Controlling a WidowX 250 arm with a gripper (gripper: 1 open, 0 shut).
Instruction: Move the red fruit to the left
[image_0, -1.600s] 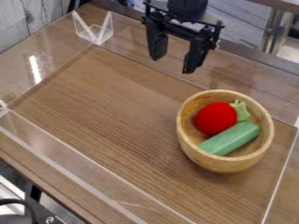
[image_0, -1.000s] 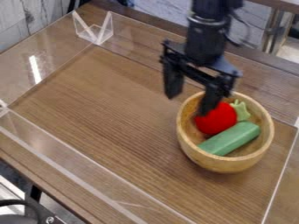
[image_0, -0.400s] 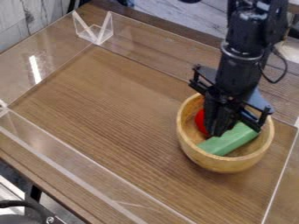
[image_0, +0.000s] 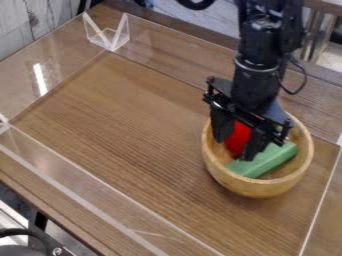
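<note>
The red fruit (image_0: 238, 134) shows between the two fingers of my gripper (image_0: 239, 146), which stands upright over the left half of the wooden bowl (image_0: 235, 183) at the right of the table. The jaws stand open on either side of the fruit, and the fruit lies in the bowl, below the rim. A light-green elongated block (image_0: 271, 158) lies in the bowl to the right of the fruit. The fruit's leafy top is hidden behind the fingers.
The wooden tabletop (image_0: 120, 120) stretches out to the left of the bowl. Low clear acrylic walls (image_0: 54, 170) run around it. A small clear acrylic stand (image_0: 104, 32) sits at the back left corner.
My gripper came from the back of the table down into the bowl and stands open around the red fruit. Since the last frame it has shifted slightly left, while the fruit has stayed in place.
</note>
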